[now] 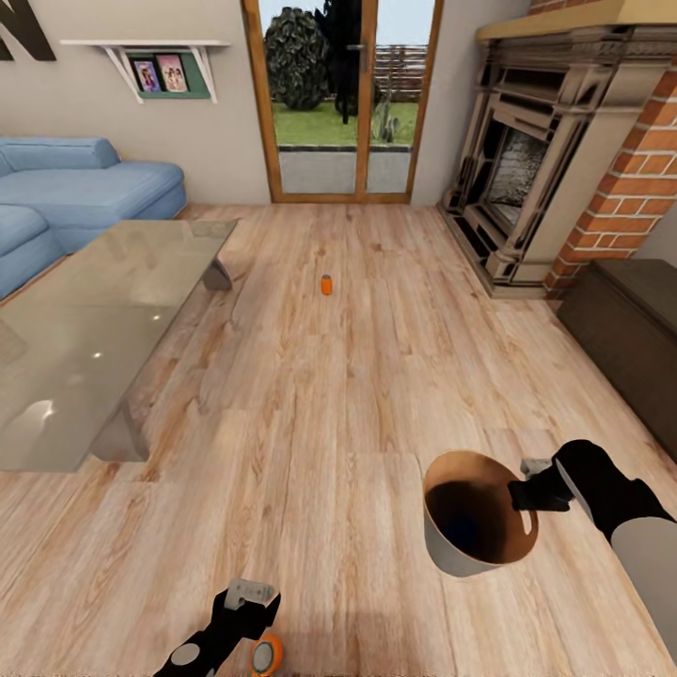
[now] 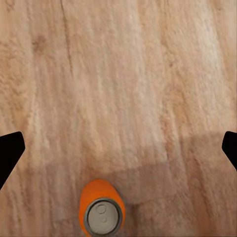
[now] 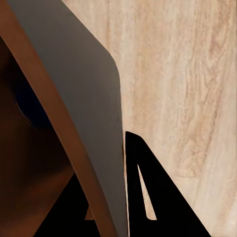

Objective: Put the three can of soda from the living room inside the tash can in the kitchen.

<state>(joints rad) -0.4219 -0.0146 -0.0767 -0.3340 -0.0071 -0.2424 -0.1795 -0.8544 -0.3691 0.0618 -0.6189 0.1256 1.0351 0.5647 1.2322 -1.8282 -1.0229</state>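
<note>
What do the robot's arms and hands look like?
The right arm is black near the wrist, with a pale grey rounded section farther back. Its right gripper has black fingers and a small grey block. The left gripper is black too, with a light grey plate and a round grey joint.

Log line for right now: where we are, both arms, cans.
room: living room | right gripper: shut on trash can rim | left gripper: open above soda can on floor | second can: upright, mid-floor
</note>
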